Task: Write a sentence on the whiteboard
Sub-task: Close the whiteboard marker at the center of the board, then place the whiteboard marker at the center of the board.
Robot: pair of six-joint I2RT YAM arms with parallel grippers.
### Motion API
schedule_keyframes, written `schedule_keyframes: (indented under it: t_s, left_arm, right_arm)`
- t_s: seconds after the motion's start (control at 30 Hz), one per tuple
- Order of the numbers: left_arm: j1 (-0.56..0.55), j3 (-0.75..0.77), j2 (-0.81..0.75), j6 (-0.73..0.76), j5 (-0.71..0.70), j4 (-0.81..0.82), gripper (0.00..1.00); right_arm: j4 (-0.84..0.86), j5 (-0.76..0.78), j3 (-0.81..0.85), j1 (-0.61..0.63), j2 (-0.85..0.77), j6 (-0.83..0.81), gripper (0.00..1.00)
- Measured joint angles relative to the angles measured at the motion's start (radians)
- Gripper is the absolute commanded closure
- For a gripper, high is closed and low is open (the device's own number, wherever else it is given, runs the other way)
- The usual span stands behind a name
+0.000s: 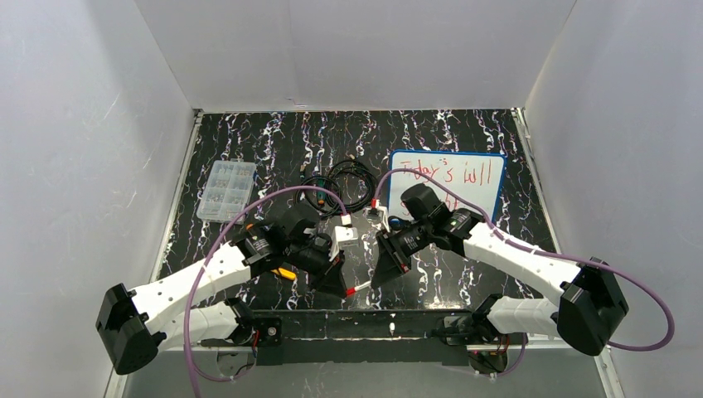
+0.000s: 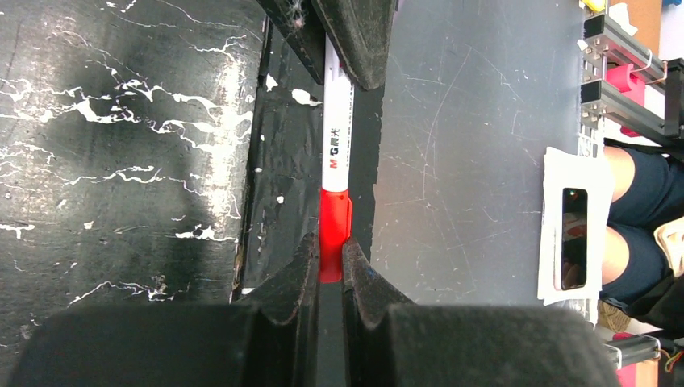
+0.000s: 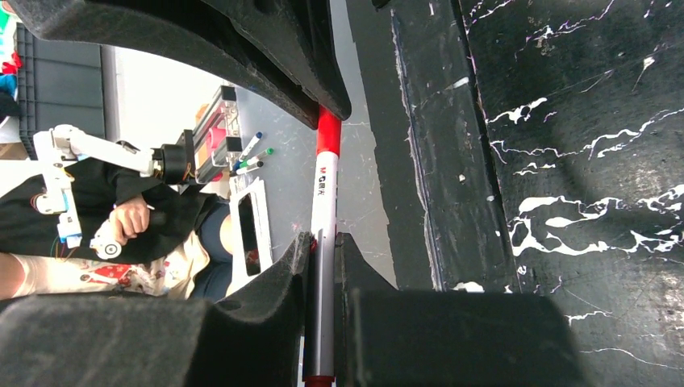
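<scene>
Spanning both arms, a marker (image 2: 339, 145) is being gripped: cap (image 2: 335, 214) by the closed left pincer (image 2: 327, 250), barrel (image 3: 325, 201) by the closed right pincer (image 3: 323, 242). The whiteboard (image 1: 489, 195) with its sentence (image 1: 448, 176) is lying back-right on the worktop (image 1: 273, 149); the marker could be dropped by a skewed pull.

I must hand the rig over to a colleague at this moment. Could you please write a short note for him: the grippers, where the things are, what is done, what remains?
Left gripper: shut on the red cap of the marker.
Right gripper: shut on the marker's white barrel; the marker spans both grippers, near the table's front edge.
Whiteboard: lies at the far right of the table.
Done: a red sentence in two lines, starting "Today's"; the right arm hides part of the second line. The cap appears seated on the marker.
Left: check that the sentence is complete, then probably set the marker down.
</scene>
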Motion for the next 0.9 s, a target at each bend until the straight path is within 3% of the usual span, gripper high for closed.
schedule_keyframes:
  t_s: [0.23, 0.4, 0.5, 0.6, 0.73, 0.83, 0.9]
  left_arm:
    - [-0.006, -0.005, 0.001, -0.021, 0.004, -0.005, 0.99]
    - [0.005, 0.000, 0.005, -0.017, -0.083, 0.013, 0.50]
    - [0.055, 0.047, 0.000, -0.023, -0.125, 0.096, 0.33]
    - [0.190, 0.060, -0.040, -0.056, -0.159, 0.167, 0.22]
    - [0.338, 0.064, -0.069, -0.115, -0.236, 0.193, 0.19]
    - [0.433, 0.071, -0.058, -0.164, -0.334, 0.178, 0.15]
    - [0.479, 0.073, -0.051, -0.193, -0.407, 0.163, 0.13]
  right_arm:
    - [0.002, 0.020, 0.000, 0.022, 0.000, 0.012, 0.99]
    - [0.015, 0.174, 0.000, 0.046, -0.003, 0.012, 0.99]
    - [0.081, 0.346, -0.027, 0.072, 0.008, 0.037, 0.99]
    - [0.178, 0.507, -0.097, 0.073, 0.022, 0.085, 0.99]
    - [0.273, 0.670, -0.152, 0.081, 0.067, 0.124, 0.96]
    - [0.344, 0.790, -0.151, 0.103, 0.135, 0.137, 0.91]
    - [0.396, 0.856, -0.147, 0.116, 0.172, 0.142, 0.81]
